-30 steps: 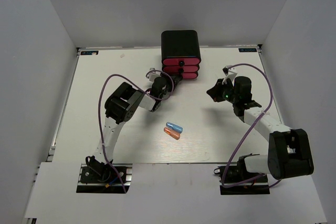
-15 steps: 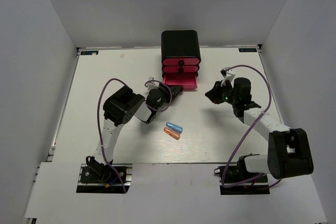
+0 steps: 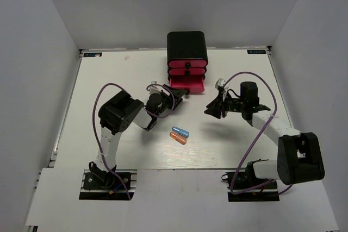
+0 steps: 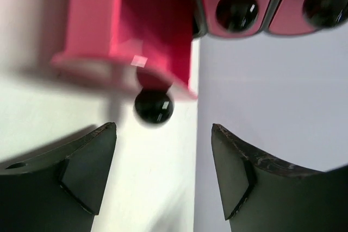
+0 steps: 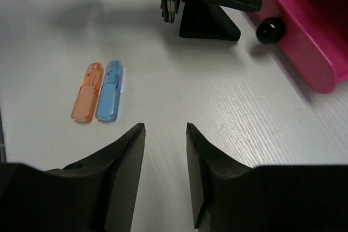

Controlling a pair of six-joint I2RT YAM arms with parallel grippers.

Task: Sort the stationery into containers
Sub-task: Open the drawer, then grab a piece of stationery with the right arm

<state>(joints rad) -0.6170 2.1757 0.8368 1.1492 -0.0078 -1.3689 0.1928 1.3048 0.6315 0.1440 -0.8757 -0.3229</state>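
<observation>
Pink, the lowest drawer (image 3: 187,83) of the black cabinet (image 3: 186,42) stands drawn out toward the arms with its tray open upward, presumably so that loose items can be dropped in. The two upper drawers (image 3: 179,71) sit closed. The left gripper (image 4: 163,145) faces the drawer front with its fingers spread wide and nothing between them. The drawer's round black knob (image 4: 154,106) lies just beyond the fingertips, apart from both. The right gripper (image 5: 165,134) hangs over the white table (image 3: 109,80), empty, with only a narrow gap between its fingers. The blue capsule (image 5: 109,98) and orange capsule (image 5: 87,99) lie side by side, seemingly touching, on the table ahead of this gripper and off to one side, near the open drawer but outside it. The likely next step is a descent onto one capsule.
</observation>
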